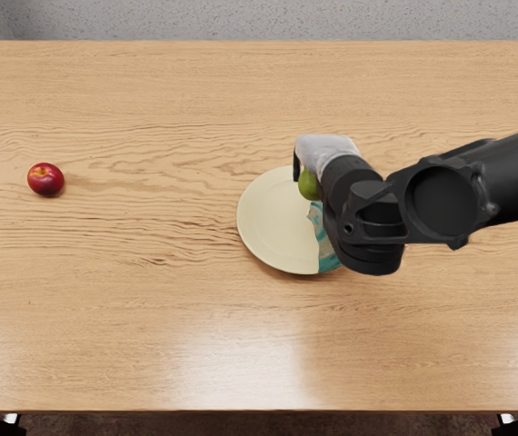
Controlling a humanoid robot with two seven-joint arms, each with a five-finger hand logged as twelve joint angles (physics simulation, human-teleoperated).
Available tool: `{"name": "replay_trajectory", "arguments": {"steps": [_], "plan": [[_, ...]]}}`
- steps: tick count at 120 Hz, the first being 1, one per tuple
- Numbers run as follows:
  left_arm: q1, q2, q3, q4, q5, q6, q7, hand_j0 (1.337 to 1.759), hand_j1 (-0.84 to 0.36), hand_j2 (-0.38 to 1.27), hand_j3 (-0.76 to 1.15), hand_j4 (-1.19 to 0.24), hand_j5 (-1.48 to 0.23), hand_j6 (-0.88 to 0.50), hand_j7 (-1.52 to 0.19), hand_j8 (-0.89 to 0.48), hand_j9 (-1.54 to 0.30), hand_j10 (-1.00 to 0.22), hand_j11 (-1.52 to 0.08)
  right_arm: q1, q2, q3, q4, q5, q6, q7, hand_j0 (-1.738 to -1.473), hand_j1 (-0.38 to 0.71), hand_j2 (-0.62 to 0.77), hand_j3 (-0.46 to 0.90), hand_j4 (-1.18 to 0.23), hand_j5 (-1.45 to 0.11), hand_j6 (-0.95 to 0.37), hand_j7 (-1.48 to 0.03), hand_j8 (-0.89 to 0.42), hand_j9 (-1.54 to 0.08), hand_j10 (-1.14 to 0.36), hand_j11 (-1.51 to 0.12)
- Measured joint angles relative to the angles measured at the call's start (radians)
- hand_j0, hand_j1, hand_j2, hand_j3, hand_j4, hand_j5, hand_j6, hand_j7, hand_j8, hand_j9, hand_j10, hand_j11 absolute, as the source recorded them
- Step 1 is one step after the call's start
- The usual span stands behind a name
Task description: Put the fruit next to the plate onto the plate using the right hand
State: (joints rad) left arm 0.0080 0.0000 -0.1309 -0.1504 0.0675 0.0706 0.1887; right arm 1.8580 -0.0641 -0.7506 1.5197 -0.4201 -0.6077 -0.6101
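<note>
The small green round fruit [308,185] is just right of the frame's centre, at the upper right rim of a round cream-coloured plate [273,222]. The right hand [324,150] has its pale grey fingers curled down over the top of the fruit, gripping it closely, so only the lower half of the fruit shows beneath them. From here the fruit overlaps the plate's edge. I cannot tell whether it rests on the plate or is held just above it.

The black right arm [459,195] comes in from the right edge of the frame, and its bulky wrist covers the plate's right side. Beside that wrist, at the plate's right rim, a teal patterned patch [316,238] peeks out. It is too hidden for me to say what it is. The left and middle of the plate show a plain cream face.

Far off at the left of the frame, well apart from plate and hand, a shiny red apple [45,178] sits alone on the light wooden table [150,318], whose grain runs across the whole picture.
</note>
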Motion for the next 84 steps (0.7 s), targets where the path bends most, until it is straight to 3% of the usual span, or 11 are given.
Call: {"name": "replay_trajectory", "arguments": {"steps": [36,75,84], "plan": [[0.000,0.000,0.000,0.000,0.000,0.000,0.000,1.658,0.35,0.00,0.00,0.00,0.00,0.00,0.00,0.00,0.00,0.00,0.00,-0.079,0.060,-0.001,-0.155,0.004,-0.002,-0.002,-1.654,0.28,0.27,0.00,-0.64,-0.93,-0.43,-0.90,-0.45,-0.91,-0.69,-0.91],[0.000,0.000,0.000,0.000,0.000,0.000,0.000,1.658,0.35,0.00,0.00,0.00,0.00,0.00,0.00,0.00,0.00,0.00,0.00,-0.113,0.064,0.016,-0.164,0.005,-0.002,-0.002,-1.653,0.28,0.26,0.00,-0.64,-0.92,-0.43,-0.90,-0.46,-0.90,-0.69,-0.90],[0.000,0.000,0.000,0.000,0.000,0.000,0.000,1.658,0.35,0.00,0.00,0.00,0.00,0.00,0.00,0.00,0.00,0.00,0.00,-0.105,0.064,0.022,-0.161,0.011,-0.003,-0.001,-1.655,0.10,0.18,0.00,-0.46,-0.66,-0.32,-0.64,-0.34,-0.64,-0.49,-0.64]]}}
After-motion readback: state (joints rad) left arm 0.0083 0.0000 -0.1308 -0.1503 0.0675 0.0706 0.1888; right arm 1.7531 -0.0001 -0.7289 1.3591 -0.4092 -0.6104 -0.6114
